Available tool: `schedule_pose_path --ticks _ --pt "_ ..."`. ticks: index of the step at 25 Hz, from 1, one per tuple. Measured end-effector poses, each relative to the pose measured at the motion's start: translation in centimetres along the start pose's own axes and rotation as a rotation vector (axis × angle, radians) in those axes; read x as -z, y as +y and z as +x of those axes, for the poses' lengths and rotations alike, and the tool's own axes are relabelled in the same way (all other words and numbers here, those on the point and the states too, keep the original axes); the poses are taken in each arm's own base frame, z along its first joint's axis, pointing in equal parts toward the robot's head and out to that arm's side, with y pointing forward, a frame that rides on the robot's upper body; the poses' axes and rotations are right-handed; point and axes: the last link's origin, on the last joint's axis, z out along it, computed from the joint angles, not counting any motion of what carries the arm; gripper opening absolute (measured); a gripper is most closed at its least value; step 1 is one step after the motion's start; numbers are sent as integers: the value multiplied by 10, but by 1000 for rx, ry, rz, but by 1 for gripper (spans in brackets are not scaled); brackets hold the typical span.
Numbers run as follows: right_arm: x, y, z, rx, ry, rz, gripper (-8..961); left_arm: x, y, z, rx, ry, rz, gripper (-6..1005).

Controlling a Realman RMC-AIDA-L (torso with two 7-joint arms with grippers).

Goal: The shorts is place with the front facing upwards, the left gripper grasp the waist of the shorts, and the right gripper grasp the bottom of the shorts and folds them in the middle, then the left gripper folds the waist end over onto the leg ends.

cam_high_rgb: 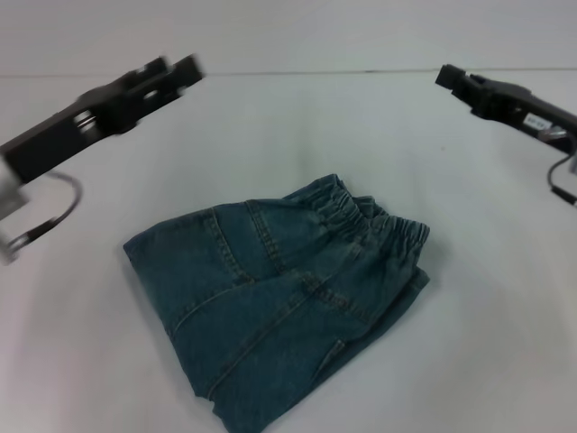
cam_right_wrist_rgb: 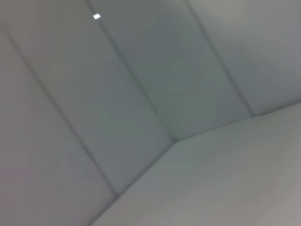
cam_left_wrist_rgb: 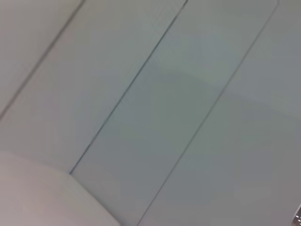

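Observation:
The blue-green denim shorts [cam_high_rgb: 270,307] lie folded into a compact bundle in the middle of the white table [cam_high_rgb: 487,361]. The ruffled elastic waist of the shorts [cam_high_rgb: 379,221] is on top, along the bundle's far right edge. I cannot make out the flat leg ends in the fold. The left gripper [cam_high_rgb: 171,74] hangs raised at the far left, well clear of the cloth and holding nothing. The right gripper [cam_high_rgb: 448,78], on the arm with the white label [cam_high_rgb: 538,120], is raised at the far right, also apart from the shorts and empty. Neither wrist view shows the shorts or any fingers.
Bare white tabletop surrounds the bundle on all sides. The table's far edge meets a pale wall [cam_high_rgb: 315,36]. The wrist views show only pale wall panels [cam_left_wrist_rgb: 164,117] with thin seams [cam_right_wrist_rgb: 131,84].

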Motion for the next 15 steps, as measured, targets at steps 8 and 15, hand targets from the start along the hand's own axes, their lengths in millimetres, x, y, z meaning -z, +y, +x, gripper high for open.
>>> schedule_pose_path --ticks 8,15 --pt "-8 26 -31 58 258 -239 193 63 1 6 -10 59 22 909" --pt "-49 77 -49 214 679 -393 478 86 3 13 -20 120 37 907"
